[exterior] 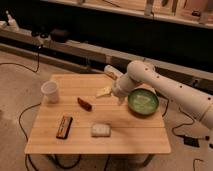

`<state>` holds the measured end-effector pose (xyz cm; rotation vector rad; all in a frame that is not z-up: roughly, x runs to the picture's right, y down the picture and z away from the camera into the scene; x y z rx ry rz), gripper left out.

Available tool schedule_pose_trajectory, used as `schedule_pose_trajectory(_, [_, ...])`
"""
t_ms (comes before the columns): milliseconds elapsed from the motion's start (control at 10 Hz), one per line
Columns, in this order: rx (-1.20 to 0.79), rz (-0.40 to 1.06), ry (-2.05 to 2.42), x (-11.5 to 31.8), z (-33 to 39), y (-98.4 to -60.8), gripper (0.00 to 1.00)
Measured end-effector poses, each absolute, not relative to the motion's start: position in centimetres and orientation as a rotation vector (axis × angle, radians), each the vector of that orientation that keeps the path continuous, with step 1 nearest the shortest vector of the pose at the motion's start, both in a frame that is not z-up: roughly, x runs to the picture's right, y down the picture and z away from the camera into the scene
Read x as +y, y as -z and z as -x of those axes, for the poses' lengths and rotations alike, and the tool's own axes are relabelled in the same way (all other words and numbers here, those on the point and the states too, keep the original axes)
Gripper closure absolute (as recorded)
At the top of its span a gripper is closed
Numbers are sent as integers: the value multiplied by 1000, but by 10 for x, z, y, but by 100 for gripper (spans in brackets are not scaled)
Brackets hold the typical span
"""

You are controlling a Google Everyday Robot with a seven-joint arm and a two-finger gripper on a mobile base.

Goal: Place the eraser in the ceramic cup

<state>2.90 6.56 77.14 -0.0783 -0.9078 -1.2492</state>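
I work in what looks like a robotics lab or workshop: my gripper (119,96) hangs over the far side of a low wooden table (125,136) on a bare grey floor (17,82) strewn with black cables (38,60), with long dark shelving (100,30) behind.

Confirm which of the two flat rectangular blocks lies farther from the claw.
The dark eraser with the orange-tan edge strip, lying left of the pale grey-white pad in view. The claw hangs beside the green bowl.
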Motion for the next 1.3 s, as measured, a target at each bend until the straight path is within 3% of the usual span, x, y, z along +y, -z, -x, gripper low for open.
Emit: schedule_pose_trajectory(1300, [-907,79,1250,66,-29,-772,20])
